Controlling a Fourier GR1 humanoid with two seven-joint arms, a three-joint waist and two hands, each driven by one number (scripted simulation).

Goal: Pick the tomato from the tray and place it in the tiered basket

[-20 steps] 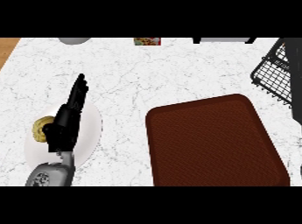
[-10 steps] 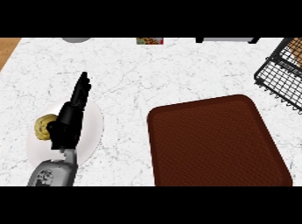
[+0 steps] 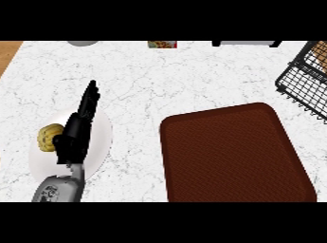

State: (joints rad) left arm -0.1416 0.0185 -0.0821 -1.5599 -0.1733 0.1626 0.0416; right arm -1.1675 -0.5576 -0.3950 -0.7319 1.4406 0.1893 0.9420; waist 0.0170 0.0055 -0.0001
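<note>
Your left hand [image 3: 78, 128] rests fingers straight over the white plate [image 3: 101, 137]; bare surface [image 3: 158, 80] lies between it and the brown tray [image 3: 232, 152] to its right.

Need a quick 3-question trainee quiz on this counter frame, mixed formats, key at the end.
1. True or false: a tomato lies on the brown tray.
2. Multiple choice: the left hand shows over which thing? A) the white plate B) the tray C) the wire basket
3. Fill in: the yellowish food item sits on the plate, on the hand's ____ side in the view.

Key: 1 false, the tray's surface shows nothing on it and no tomato is in view. 2 A. 3 left.
</note>
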